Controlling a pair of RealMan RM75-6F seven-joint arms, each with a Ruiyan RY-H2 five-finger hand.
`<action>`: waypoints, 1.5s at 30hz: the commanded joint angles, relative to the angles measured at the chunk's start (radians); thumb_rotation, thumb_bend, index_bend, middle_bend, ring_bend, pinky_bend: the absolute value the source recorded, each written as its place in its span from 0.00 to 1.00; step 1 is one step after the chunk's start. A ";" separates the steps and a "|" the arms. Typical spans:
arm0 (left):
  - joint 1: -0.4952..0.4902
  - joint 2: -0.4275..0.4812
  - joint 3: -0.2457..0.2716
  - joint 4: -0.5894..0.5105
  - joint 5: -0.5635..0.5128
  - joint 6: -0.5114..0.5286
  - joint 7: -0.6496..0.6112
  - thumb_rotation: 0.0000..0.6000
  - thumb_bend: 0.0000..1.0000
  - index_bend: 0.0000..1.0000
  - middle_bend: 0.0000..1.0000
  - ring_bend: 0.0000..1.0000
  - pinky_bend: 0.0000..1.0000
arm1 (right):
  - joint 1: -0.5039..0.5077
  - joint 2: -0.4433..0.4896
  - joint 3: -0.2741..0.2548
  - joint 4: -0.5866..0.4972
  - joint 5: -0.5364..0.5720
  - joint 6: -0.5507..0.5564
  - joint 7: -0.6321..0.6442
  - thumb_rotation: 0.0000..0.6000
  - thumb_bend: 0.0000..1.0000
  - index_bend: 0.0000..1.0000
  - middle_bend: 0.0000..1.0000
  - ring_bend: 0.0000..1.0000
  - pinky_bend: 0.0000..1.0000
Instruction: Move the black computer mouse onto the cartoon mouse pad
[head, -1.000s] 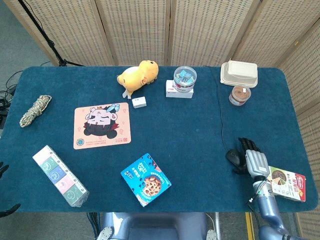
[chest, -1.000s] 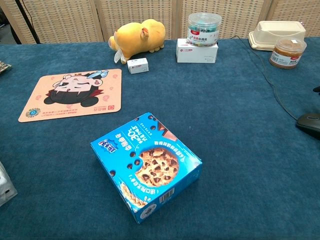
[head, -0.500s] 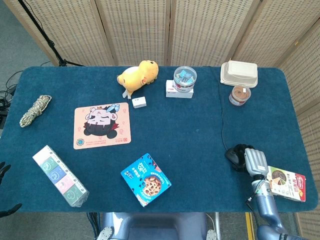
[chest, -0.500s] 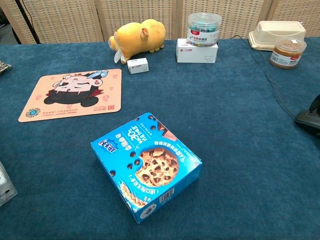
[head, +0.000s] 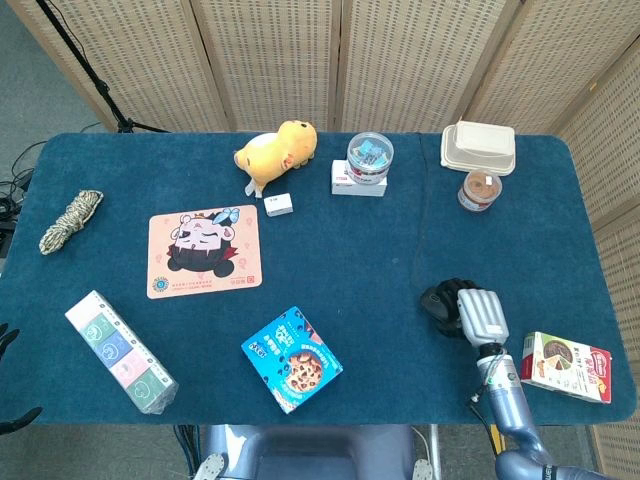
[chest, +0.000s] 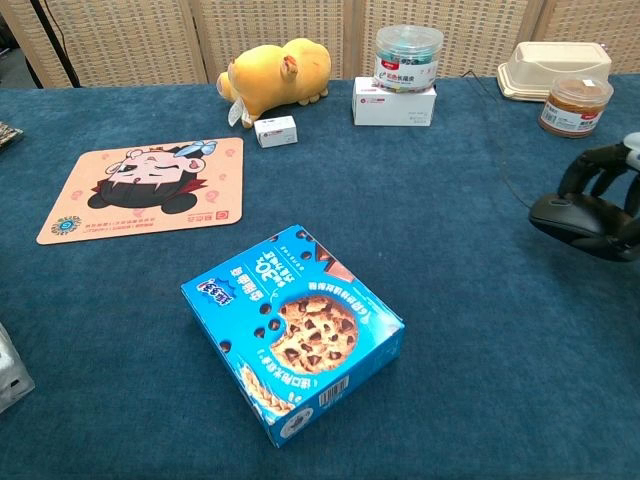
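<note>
Fingers (chest: 590, 162) of right hand (head: 478, 315) curl over black computer mouse (head: 438, 300), gripping it at table's right side, well apart from cartoon mouse pad (head: 205, 251); grasp looks made, carry leftward begun, most of it remaining.

Black computer mouse (head: 439, 300) sits well right of the pink cartoon mouse pad (head: 205, 252).

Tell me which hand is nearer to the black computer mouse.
Right. The right hand wraps its fingers over the black computer mouse at the table's right side. Of the left hand, only dark fingertips show at the table's far left edge, across the whole table.
</note>
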 joint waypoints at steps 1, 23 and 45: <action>0.000 0.007 0.000 0.005 0.000 0.001 -0.021 1.00 0.00 0.00 0.00 0.00 0.00 | 0.059 -0.031 0.038 -0.097 0.028 -0.001 -0.130 1.00 0.42 0.37 0.43 0.34 0.47; -0.029 0.041 0.012 0.049 0.011 -0.041 -0.162 1.00 0.00 0.00 0.00 0.00 0.00 | 0.380 -0.440 0.174 0.091 0.250 -0.014 -0.489 1.00 0.43 0.36 0.42 0.34 0.47; -0.052 0.054 0.008 0.050 -0.013 -0.084 -0.198 1.00 0.00 0.00 0.00 0.00 0.00 | 0.461 -0.477 0.239 0.178 0.400 -0.100 -0.493 1.00 0.00 0.00 0.00 0.00 0.04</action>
